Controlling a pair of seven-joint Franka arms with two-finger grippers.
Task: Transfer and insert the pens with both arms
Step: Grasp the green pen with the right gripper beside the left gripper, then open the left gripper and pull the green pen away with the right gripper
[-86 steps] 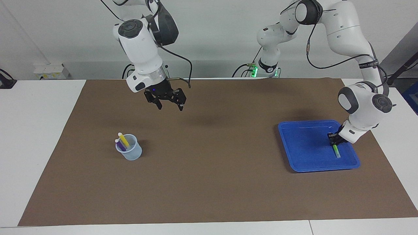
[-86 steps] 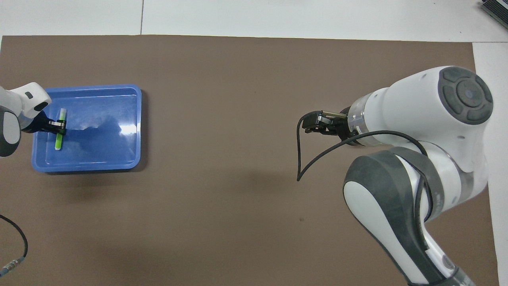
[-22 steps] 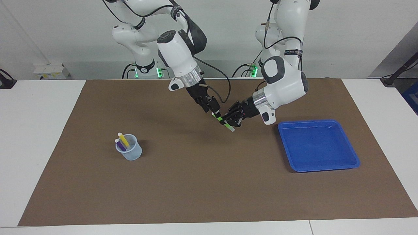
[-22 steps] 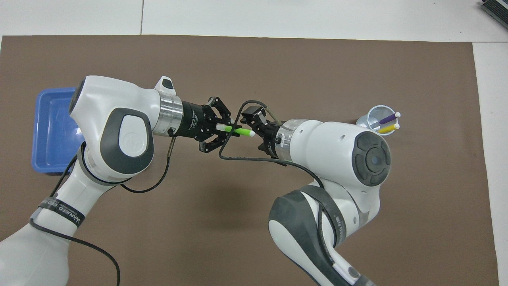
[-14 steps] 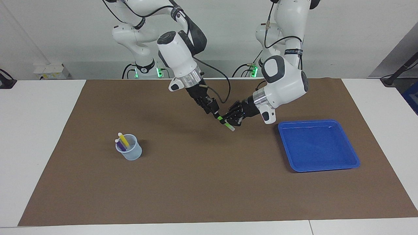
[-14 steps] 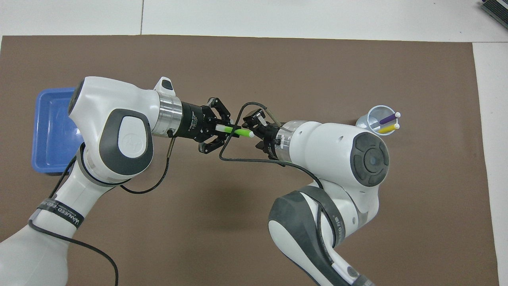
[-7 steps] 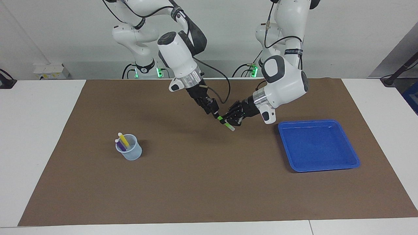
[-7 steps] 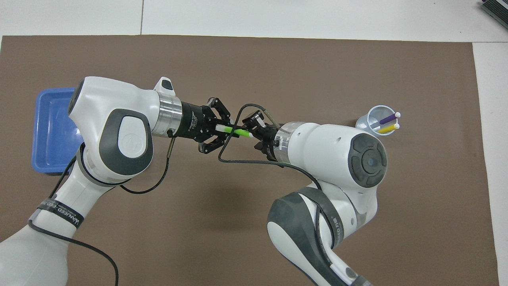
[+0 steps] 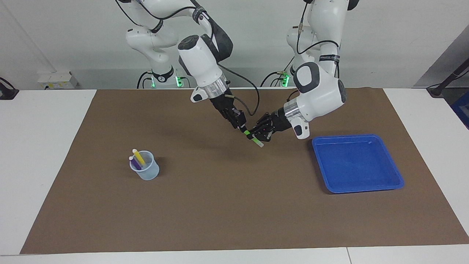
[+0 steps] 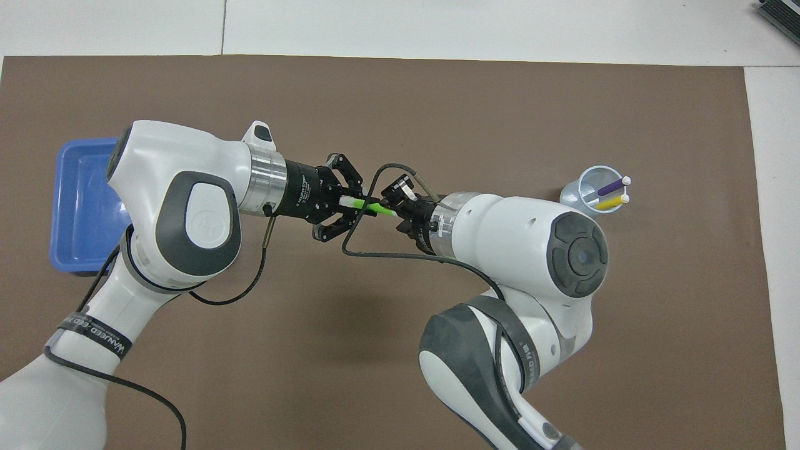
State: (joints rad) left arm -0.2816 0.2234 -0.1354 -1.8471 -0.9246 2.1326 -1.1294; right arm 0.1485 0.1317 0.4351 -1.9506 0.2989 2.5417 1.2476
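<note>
A green pen (image 9: 253,138) (image 10: 370,205) hangs slantwise in the air over the middle of the brown mat. My left gripper (image 9: 257,135) (image 10: 355,203) is shut on it near one pale end. My right gripper (image 9: 242,127) (image 10: 395,203) meets the pen's other end, whose tip is partly hidden under it in the overhead view. The purple pen (image 9: 135,163) (image 10: 610,185) and the yellow pen (image 9: 139,157) (image 10: 610,201) lean in a pale blue cup (image 9: 147,173) (image 10: 586,187) toward the right arm's end of the table.
A blue tray (image 9: 357,165) (image 10: 78,206) with nothing in it lies on the mat toward the left arm's end. The brown mat (image 9: 234,205) covers most of the white table. A black cable loops above the right gripper.
The left arm carried the green pen from the tray to mid-table. Over the last second the right gripper moved in on the pen's free end and partly covered its pale tip.
</note>
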